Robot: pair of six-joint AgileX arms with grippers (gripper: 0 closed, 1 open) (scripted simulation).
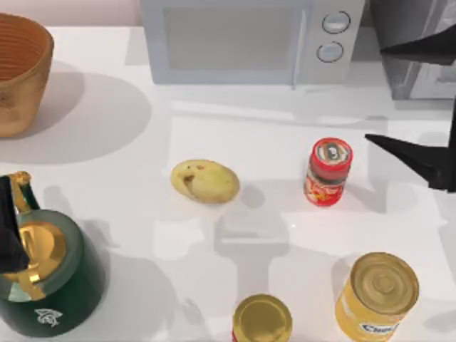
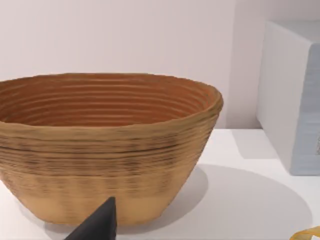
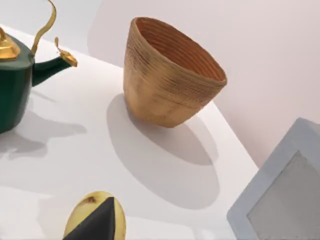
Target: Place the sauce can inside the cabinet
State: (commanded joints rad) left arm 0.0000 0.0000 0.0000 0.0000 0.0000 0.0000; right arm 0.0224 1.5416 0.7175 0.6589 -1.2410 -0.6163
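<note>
the desk [image 1: 107, 214] is a plain glossy white surface, and soft grey shadows fall across it beside each thing. behind it the room is closed by a pale, bare wall, seen in both wrist views.

the sauce can [image 1: 328, 172] stands upright on the right half of the desk, in front of the white microwave [image 1: 249, 39] that sits along the far edge. the cabinet [image 1: 417, 68] is at the far right corner, just beside the microwave, dark grey, its front partly crossed by black fingers.

the right hand [image 1: 417, 100] hangs at the right side of the desk, near the can but apart from it. its two black fingers [image 1: 413, 153] are spread wide with nothing between them, one over the cabinet front and the other level with the can.

the left hand [image 1: 8, 228] is at the left edge, over a dark green kettle [image 1: 50, 285] with gold lid and handle; whether it is open or closed cannot be told.

a woven basket [image 1: 21, 71] stands at the far left corner, empty and upright. a potato [image 1: 205, 181] lies near the middle of the desk, well left of the sauce can. a wide yellow can [image 1: 376, 296] with a gold lid stands near the front right, and a smaller gold-topped can [image 1: 262, 319] stands at the front edge, left of it.
</note>
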